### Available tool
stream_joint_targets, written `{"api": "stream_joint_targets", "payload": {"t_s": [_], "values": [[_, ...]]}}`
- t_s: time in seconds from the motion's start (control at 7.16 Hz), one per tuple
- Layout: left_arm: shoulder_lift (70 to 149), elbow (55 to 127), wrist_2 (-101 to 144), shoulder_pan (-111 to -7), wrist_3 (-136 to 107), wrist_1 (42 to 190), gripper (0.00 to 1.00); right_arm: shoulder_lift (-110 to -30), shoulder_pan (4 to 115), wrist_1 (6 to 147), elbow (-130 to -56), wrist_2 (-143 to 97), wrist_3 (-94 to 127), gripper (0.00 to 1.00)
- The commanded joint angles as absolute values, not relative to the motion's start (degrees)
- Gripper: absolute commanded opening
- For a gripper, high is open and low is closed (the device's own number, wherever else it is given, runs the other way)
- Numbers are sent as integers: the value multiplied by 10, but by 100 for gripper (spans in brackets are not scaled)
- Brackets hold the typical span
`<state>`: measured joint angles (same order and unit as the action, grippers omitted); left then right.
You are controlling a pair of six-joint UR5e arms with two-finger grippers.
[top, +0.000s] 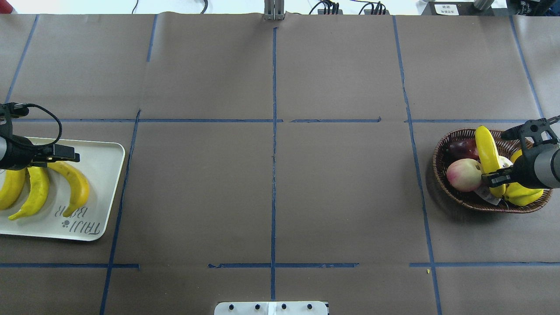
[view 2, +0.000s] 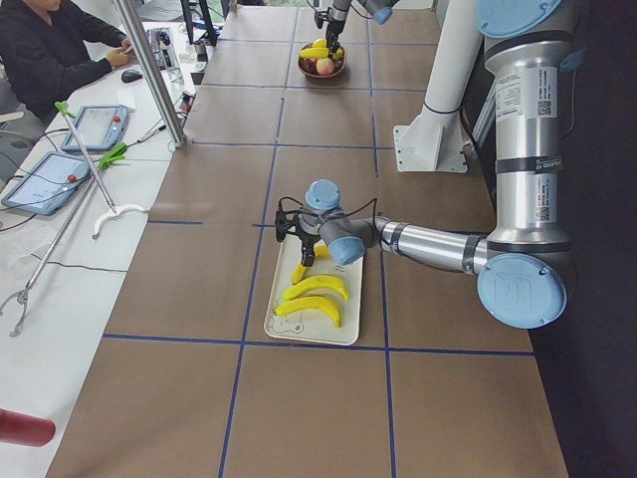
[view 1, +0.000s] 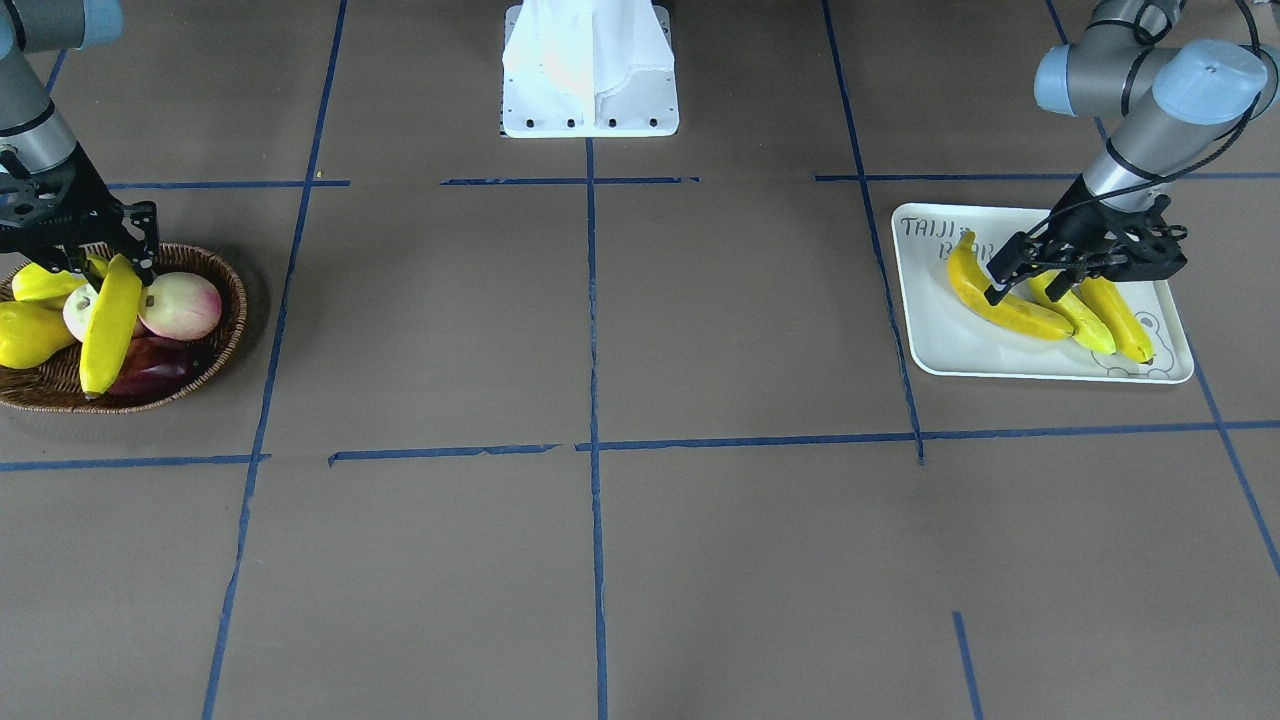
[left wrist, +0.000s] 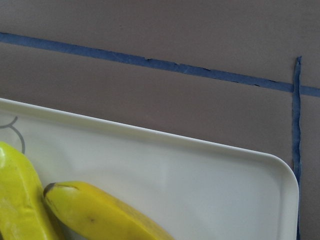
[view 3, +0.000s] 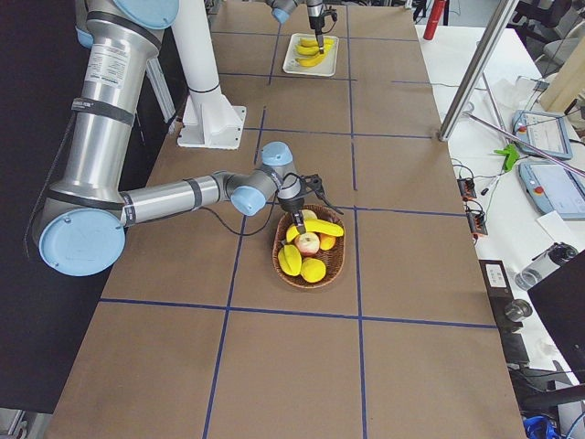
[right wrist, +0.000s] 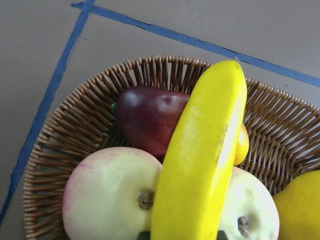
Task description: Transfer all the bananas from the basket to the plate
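Note:
Three bananas (view 1: 1005,305) lie side by side on the white plate (view 1: 950,340), which also shows in the overhead view (top: 100,175). My left gripper (view 1: 1022,295) hovers open and empty just over them. A fourth banana (view 1: 108,325) lies slanted across the fruit in the wicker basket (view 1: 215,370). My right gripper (view 1: 108,268) is closing on that banana's end nearest the robot. In the right wrist view the banana (right wrist: 205,160) fills the middle, with a dark fingertip on each side at the bottom edge.
The basket also holds two pink-white apples (view 1: 183,305), a dark red fruit (view 1: 150,372) and stubby yellow fruits (view 1: 25,335). The robot's white base (view 1: 590,70) stands at the table's far middle. A person (view 2: 50,45) sits at a side table.

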<state>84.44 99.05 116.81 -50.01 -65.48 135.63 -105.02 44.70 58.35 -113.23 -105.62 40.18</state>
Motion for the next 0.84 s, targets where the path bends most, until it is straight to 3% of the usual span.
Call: {"api": "stream_joint_targets", "payload": {"t_s": [0.0,0.42,0.7], "values": [[850,988,1168,-500,-655,1356,100,-1053,467,582,-1145,-1055,402,1],[856,988,1169,-500,-656,1353,100,-1065,506,574,-1210,-1076,409,1],[870,988,1169,-500,-663,1351,100,-995,513,561,-1211,-1150,533,1]]}}
